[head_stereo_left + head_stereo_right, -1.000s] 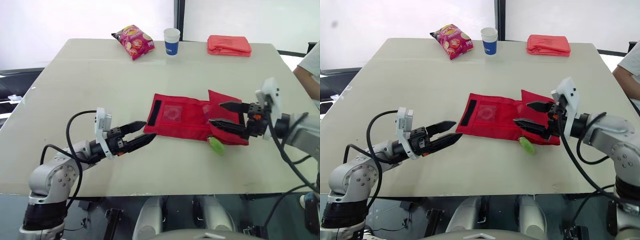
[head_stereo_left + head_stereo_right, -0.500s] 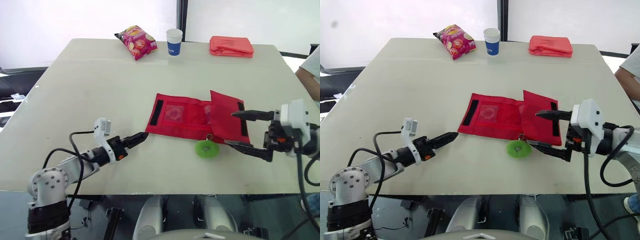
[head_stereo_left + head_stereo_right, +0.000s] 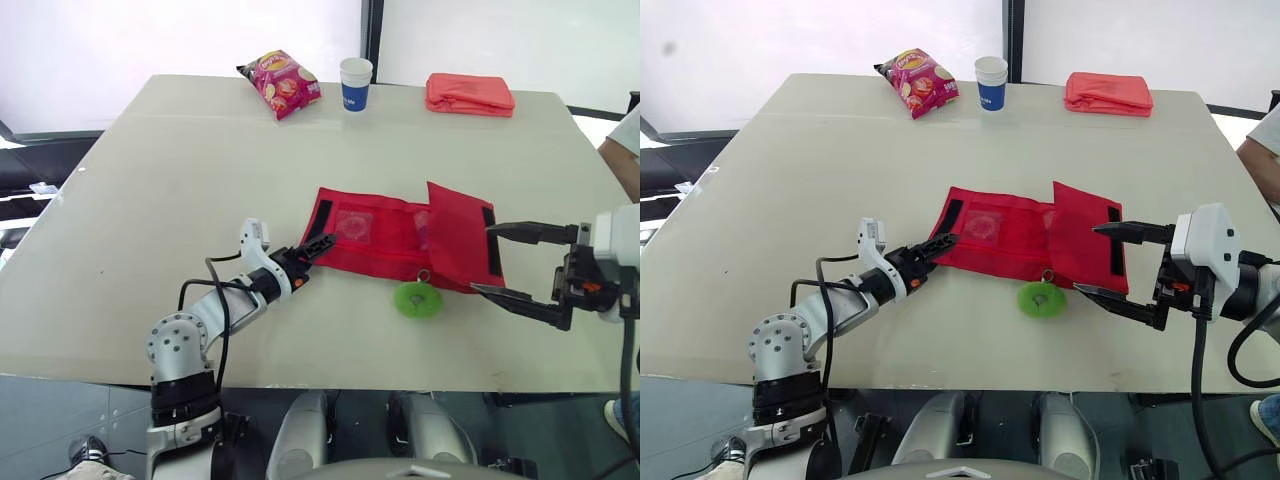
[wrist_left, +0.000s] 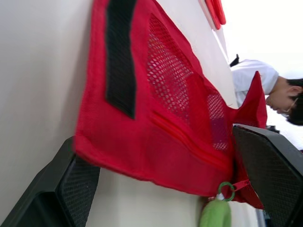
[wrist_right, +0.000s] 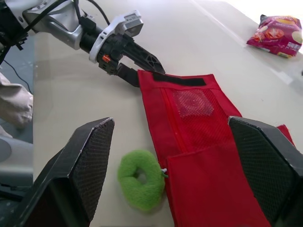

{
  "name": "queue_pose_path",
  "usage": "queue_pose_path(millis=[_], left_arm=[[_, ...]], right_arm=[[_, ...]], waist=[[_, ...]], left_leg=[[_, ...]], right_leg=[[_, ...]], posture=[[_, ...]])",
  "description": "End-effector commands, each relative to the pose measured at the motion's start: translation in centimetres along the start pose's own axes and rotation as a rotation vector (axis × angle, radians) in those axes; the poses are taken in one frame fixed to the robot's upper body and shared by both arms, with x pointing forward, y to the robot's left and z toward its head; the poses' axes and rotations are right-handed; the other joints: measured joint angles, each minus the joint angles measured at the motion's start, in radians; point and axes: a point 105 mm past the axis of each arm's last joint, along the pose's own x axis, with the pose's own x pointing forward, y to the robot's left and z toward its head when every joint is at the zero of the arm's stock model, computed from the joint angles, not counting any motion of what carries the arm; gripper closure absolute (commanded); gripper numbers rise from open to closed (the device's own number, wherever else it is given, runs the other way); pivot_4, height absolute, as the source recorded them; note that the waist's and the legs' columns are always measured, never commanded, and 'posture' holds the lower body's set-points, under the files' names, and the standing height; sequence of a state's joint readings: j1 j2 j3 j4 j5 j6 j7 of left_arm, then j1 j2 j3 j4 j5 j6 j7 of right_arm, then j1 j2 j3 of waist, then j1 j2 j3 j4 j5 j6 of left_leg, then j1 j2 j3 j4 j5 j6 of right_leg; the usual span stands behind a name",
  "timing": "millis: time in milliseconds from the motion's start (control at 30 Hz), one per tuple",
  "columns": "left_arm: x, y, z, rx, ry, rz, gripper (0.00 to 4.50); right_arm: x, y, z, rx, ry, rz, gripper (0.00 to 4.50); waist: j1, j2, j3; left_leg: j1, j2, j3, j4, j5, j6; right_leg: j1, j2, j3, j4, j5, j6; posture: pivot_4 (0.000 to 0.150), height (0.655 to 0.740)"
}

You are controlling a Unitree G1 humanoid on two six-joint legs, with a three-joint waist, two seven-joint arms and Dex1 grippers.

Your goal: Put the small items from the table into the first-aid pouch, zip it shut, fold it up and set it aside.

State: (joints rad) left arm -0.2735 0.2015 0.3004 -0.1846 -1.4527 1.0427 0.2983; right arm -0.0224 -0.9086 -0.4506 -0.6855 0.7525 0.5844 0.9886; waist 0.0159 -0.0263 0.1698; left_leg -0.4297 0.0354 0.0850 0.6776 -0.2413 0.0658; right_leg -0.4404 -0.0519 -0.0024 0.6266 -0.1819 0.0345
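Observation:
The red first-aid pouch (image 3: pixel 380 240) lies unfolded at the table's middle, its right flap (image 3: pixel 460 240) tilted up a little. A green fuzzy ring (image 3: pixel 408 304) hangs on its zipper pull and rests on the table just in front of the pouch. My left gripper (image 3: pixel 318 246) is open at the pouch's near left corner, and in the left wrist view the pouch's edge (image 4: pixel 142 156) sits between the two fingers. My right gripper (image 3: pixel 484 261) is open, just right of the flap and not touching it.
At the table's far edge are a chips bag (image 3: pixel 285 83), a paper cup (image 3: pixel 355 83) and a folded red cloth (image 3: pixel 469 93). A person (image 3: pixel 625 150) sits at the right edge. Bare tabletop (image 3: pixel 180 180) spreads left of the pouch.
My left gripper has reached forward to the pouch's near left corner. My right gripper has drawn back to the right. The green ring now lies flat in front.

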Motion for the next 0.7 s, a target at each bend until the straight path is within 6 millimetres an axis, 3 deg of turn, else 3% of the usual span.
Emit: queue_pose_path(millis=[33, 200, 333, 500, 667, 700], left_arm=[[0.7, -0.7, -0.2, -0.019, -0.032, -0.033, 0.0], [1.8, -0.6, -0.6, -0.039, -0.064, -0.04, 0.0], [2.4, -0.6, -0.4, -0.048, -0.094, -0.046, 1.68], [1.9, -0.1, 0.4, -0.013, -0.126, -0.041, 4.3], [0.2, 0.3, 1.9, 0.047, -0.151, -0.038, 4.41], [-0.6, 0.3, 2.5, 0.077, -0.156, -0.038, 4.5]], right_arm=[[-0.3, 0.0, 1.1, -0.051, -0.011, -0.018, 0.39], [-0.3, 0.0, 1.1, -0.049, -0.003, -0.025, 0.39], [-0.3, -0.3, 1.1, -0.047, -0.001, -0.034, 0.35], [0.7, -1.3, 0.1, 0.005, 0.023, -0.061, 0.35], [2.3, -1.8, -0.9, 0.092, 0.014, -0.038, 0.35], [3.2, -2.5, -1.6, 0.111, 0.022, -0.057, 0.89]], waist=[[0.0, 0.0, 0.0], [0.001, 0.0, 0.0], [0.0, 0.0, 0.0], [-0.001, 0.0, 0.0], [-0.007, 0.0, 0.0], [-0.009, 0.0, 0.0]], left_leg=[[0.0, 0.0, 0.0, 0.0, 0.0, 0.0], [0.0, 0.0, 0.0, 0.0, 0.0, 0.0], [0.0, -0.001, 0.0, 0.0, 0.0, 0.0], [0.0, 0.0, -0.001, 0.0, 0.0, 0.0], [0.0, 0.001, -0.001, 0.0, 0.0, 0.0], [0.0, 0.001, -0.001, 0.0, 0.0, 0.0]], right_leg=[[0.0, 0.0, 0.0, 0.0, 0.0, 0.0], [0.0, 0.0, 0.0, 0.0, 0.0, 0.0], [0.0, 0.0, 0.0, 0.0, 0.0, 0.0], [0.0, 0.001, 0.0, 0.0, 0.0, 0.0], [0.0, 0.002, 0.0, 0.0, 0.0, 0.0], [0.0, 0.002, 0.0, 0.0, 0.0, 0.0]], posture=[[0.15, 0.74], [0.15, 0.74], [0.15, 0.74], [0.15, 0.74], [0.15, 0.74], [0.15, 0.74]])
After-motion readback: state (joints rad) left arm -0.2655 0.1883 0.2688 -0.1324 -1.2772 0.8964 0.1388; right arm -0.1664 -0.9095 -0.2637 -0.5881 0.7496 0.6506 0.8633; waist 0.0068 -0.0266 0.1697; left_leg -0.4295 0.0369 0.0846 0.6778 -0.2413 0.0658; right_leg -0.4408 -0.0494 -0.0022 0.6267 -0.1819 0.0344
